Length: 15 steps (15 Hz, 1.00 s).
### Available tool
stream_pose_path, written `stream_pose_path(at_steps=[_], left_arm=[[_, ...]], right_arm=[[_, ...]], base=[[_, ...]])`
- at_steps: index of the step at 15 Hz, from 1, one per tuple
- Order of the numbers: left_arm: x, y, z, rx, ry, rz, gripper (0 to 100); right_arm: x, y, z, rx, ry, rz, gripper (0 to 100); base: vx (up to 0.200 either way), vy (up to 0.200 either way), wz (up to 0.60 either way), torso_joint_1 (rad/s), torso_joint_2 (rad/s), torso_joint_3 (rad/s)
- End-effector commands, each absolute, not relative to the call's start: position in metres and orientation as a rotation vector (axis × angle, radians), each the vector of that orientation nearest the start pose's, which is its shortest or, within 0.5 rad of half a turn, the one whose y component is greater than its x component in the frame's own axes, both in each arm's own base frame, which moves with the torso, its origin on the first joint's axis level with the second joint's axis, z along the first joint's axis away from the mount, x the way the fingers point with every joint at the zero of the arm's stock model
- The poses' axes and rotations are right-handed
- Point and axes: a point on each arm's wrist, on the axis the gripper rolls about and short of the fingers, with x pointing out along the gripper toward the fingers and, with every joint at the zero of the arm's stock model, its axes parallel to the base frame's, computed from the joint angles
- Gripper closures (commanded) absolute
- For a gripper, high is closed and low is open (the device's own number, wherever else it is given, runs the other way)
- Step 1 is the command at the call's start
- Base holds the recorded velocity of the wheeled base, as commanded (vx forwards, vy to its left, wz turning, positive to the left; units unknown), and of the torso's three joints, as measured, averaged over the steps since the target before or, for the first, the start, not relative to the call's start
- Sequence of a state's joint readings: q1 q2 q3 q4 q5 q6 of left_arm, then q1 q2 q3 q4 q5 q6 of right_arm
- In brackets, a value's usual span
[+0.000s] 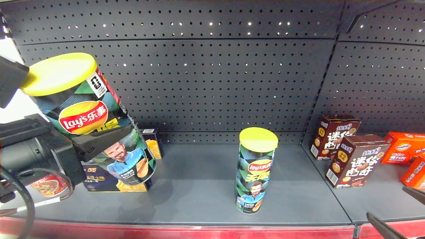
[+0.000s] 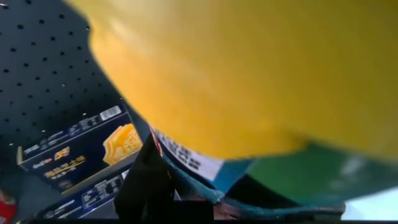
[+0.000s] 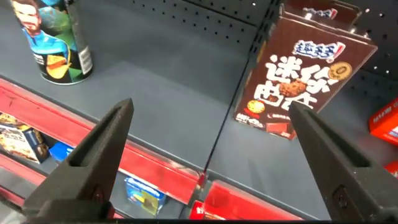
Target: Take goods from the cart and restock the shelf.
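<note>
Left claw (image 1: 99, 142) grips yellow-lidded chip can (image 1: 83, 114), tilted.

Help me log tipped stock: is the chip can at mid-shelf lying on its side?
No, the chip can stands upright on the shelf, with its yellow lid on top.

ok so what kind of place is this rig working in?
Likely a shop aisle, or a mock-up of one: a pegboard-backed shelf with a red front strip, stocked with a chip can, brown snack boxes and orange boxes. The left gripper holds a second chip can above it.
</note>
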<state>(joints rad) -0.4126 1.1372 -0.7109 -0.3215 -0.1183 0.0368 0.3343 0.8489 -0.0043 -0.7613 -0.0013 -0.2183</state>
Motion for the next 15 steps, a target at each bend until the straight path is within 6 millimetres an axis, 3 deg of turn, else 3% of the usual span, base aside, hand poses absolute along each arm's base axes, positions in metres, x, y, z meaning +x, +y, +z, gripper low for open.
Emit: stream_pose_path(at_steps=[1,8,12,15], left_arm=[[0.153,-0.070,0.256,0.053,0.105,-0.531,100],[0.175,-0.080,0.259,0.057,0.130,-0.534,100],[0.188,-0.086,0.250,0.059,0.181,-0.582,100],[0.208,-0.095,0.238,0.059,0.199,-0.601,100]], right_arm=[[0.072,0.026,0.136,-0.227,0.048,0.350,0],[0.042,0.015,0.122,-0.208,0.142,0.375,0],[0.036,0.013,0.120,-0.156,0.163,0.362,0],[0.031,0.009,0.122,-0.108,0.132,0.285,0]], base=[[0.000,0.000,0.00,0.000,0.00,0.000],[0.000,0.000,0.00,0.000,0.00,0.000],[0.000,0.000,0.00,0.000,0.00,0.000],[0.000,0.000,0.00,0.000,0.00,0.000]])
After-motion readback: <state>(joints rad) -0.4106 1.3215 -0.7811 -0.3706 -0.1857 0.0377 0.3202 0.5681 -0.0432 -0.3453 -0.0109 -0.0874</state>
